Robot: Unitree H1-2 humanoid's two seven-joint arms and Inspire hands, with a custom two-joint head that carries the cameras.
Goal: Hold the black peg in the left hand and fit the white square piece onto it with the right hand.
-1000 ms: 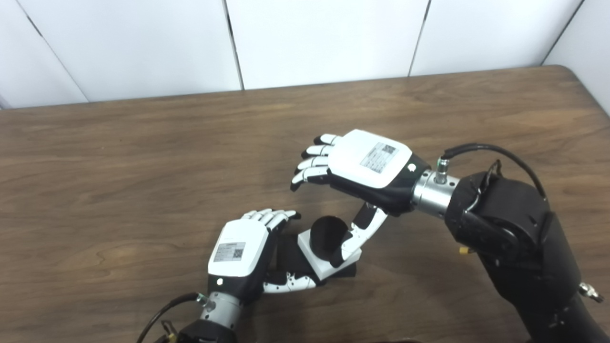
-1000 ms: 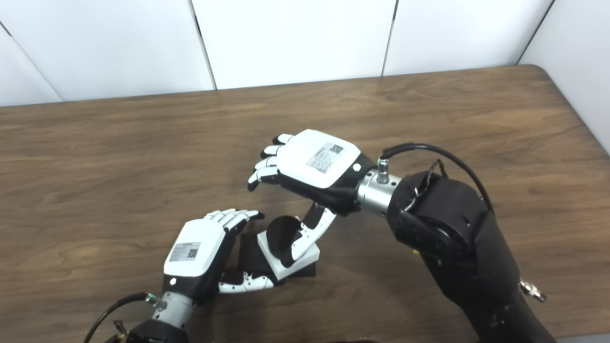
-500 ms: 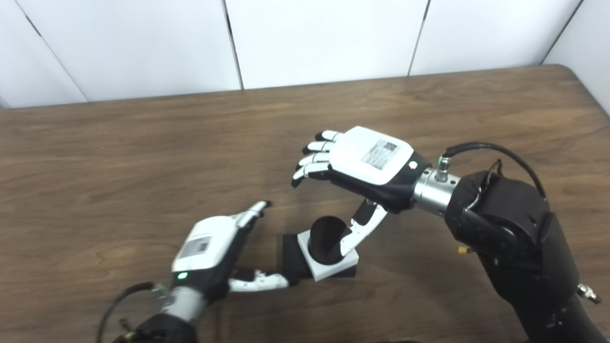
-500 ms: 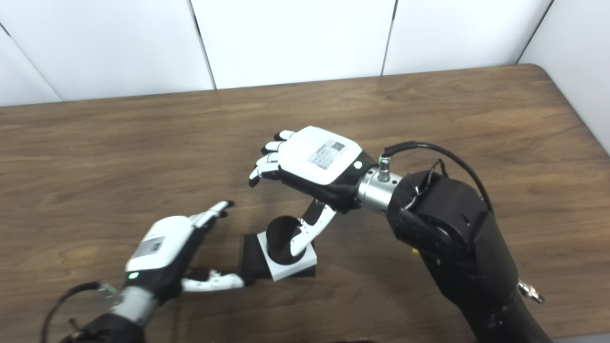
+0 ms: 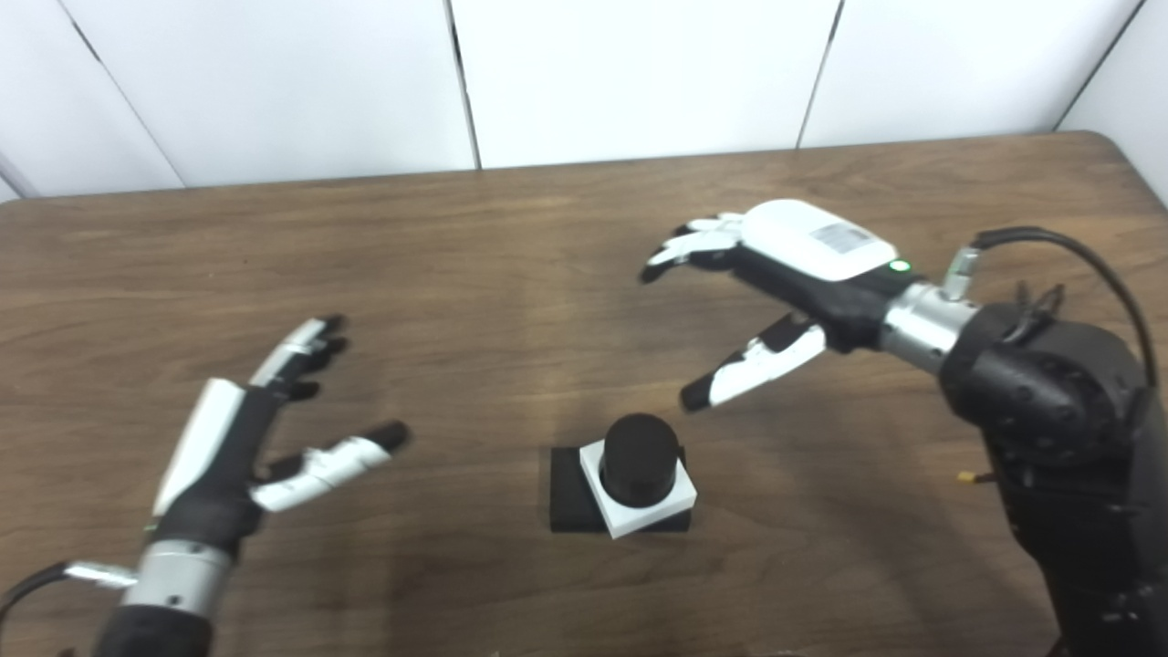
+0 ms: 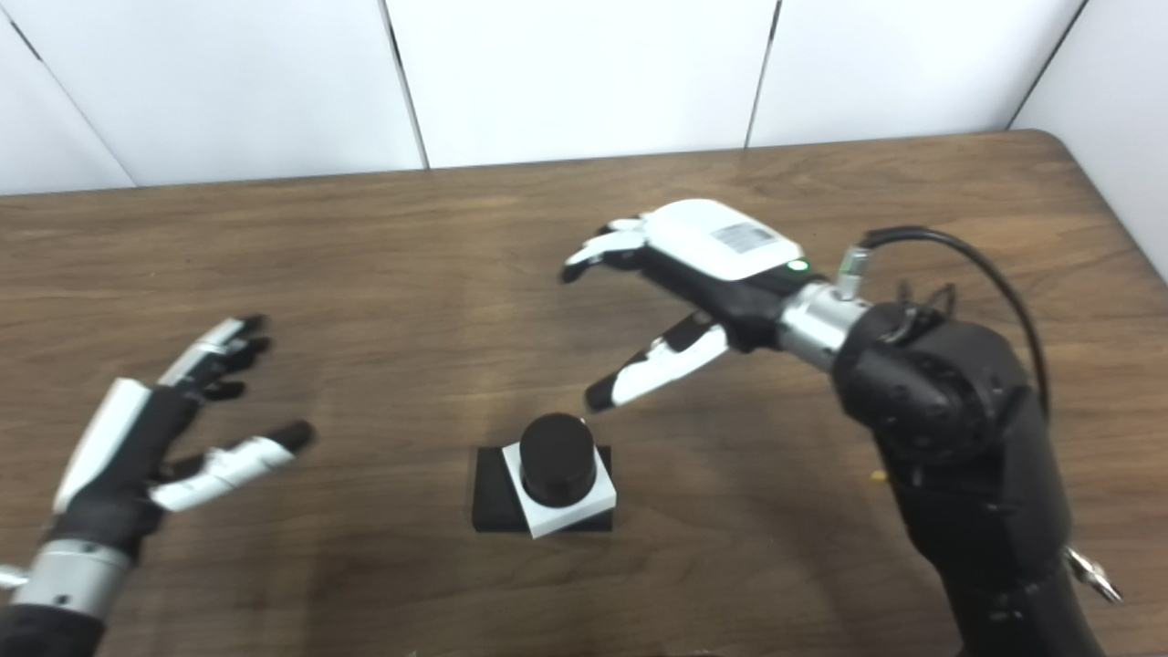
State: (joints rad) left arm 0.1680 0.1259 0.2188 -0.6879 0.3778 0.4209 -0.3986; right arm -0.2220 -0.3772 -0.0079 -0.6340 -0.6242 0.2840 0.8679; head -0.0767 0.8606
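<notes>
The black peg (image 5: 639,459) stands upright on its flat black base (image 5: 566,500) near the table's front middle. The white square piece (image 5: 671,506) sits around the peg, resting skewed on the base. No hand touches them. My left hand (image 5: 246,429) hovers open far to the left of the peg, fingers spread. Up and to the right of the peg, my right hand (image 5: 776,283) is open too, with its thumb pointing down toward the peg and holding nothing.
The brown wooden table (image 5: 456,265) stretches wide around the assembly. A white panelled wall (image 5: 639,73) runs along its far edge. The right arm's black forearm (image 5: 1058,420) and cable fill the right side.
Both hands let go of the peg and the white piece and drew back, the left hand far to the left, the right hand up and to the right. The assembly now stands alone. The camera shifted slightly.
</notes>
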